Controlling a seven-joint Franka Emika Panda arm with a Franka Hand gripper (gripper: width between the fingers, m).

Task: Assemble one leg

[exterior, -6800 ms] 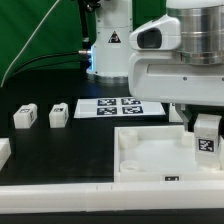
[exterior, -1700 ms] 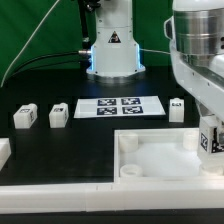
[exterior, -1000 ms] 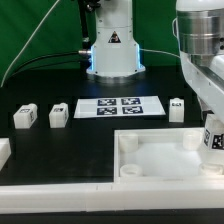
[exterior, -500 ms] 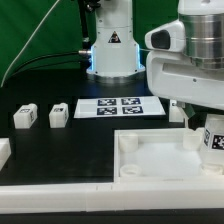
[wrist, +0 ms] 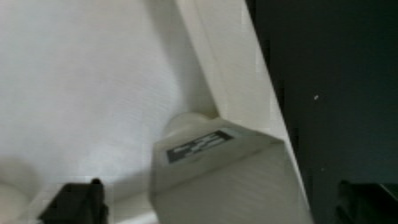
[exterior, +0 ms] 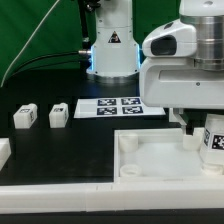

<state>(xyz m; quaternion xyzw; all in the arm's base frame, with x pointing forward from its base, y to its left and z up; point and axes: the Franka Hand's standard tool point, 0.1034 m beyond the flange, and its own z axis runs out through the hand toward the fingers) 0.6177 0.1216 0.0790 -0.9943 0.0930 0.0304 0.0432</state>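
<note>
We see the two dark fingers point(wrist: 75, 203) spread wide apart in the wrist view. The leg point(wrist: 222, 165) stands between them. There is a gap next to the finger we can see well, so they hold nothing. The other finger is dark against the dark counter point(exterior: 60, 140) and hard to make out.

The leg sits in a corner of the white tray point(exterior: 150, 160), right by its wall. In the exterior view it is at the lower right of the frame. It stands up straight, its long side going up and down, and its tag faces us.

The big white arm point(exterior: 190, 60) fills the upper right. The marker board point(exterior: 120, 106) lies flat near the middle. Two small white blocks point(exterior: 25, 117) point(exterior: 57, 115) sit at the exterior view's left, well apart from the tray.
</note>
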